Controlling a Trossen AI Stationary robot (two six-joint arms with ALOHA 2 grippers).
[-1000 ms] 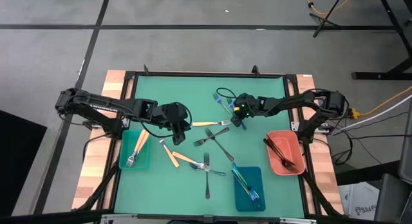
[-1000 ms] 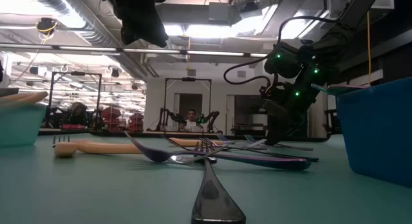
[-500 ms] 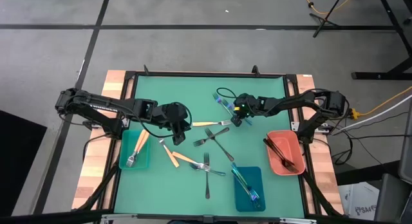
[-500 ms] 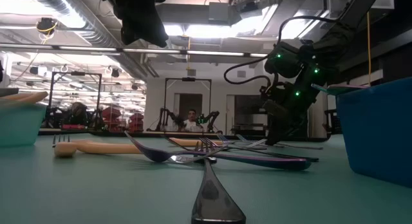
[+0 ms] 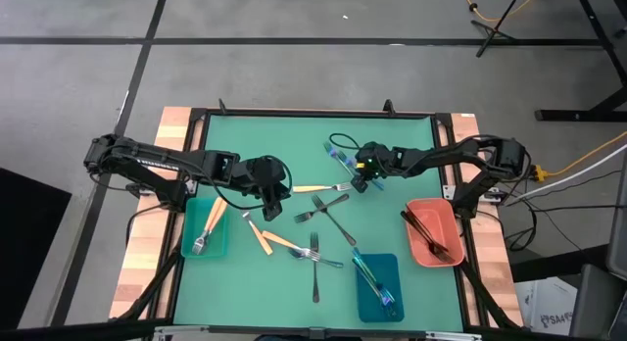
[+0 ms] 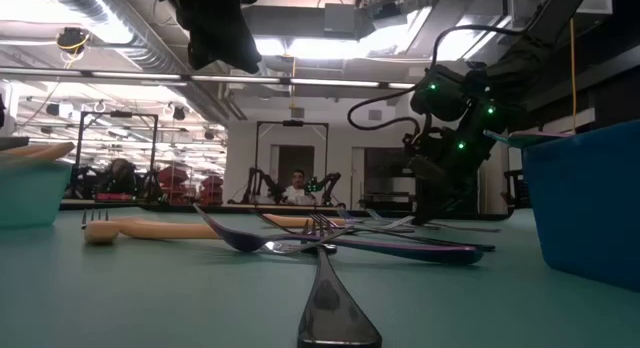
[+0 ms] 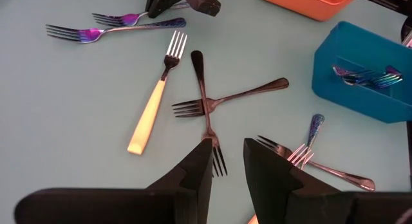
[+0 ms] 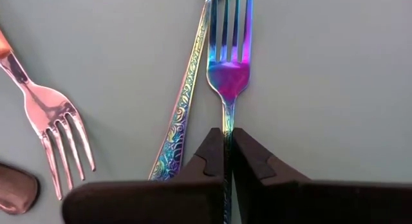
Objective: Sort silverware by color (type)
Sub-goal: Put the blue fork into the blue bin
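Lengthwise between right gripper (image 8: 225,153) fingers — iridescent fork (image 8: 230,63), pinched, tines pointing away.

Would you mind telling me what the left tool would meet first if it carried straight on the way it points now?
Probably the two crossed dark forks on the mat, straight ahead of the left tool; depth is uncertain, so this is a judgement.

iridescent fork (image 8: 229,69): flat on the table, neck pinched between closed fingers, near far edge | second iridescent piece (image 8: 181,102): alongside, touching | cream-handled fork (image 7: 154,98): flat, mid-table | two dark forks (image 7: 209,105): crossed, mid-table | iridescent pieces (image 7: 364,77): in blue tray | dark pieces (image 5: 427,233): in red tray
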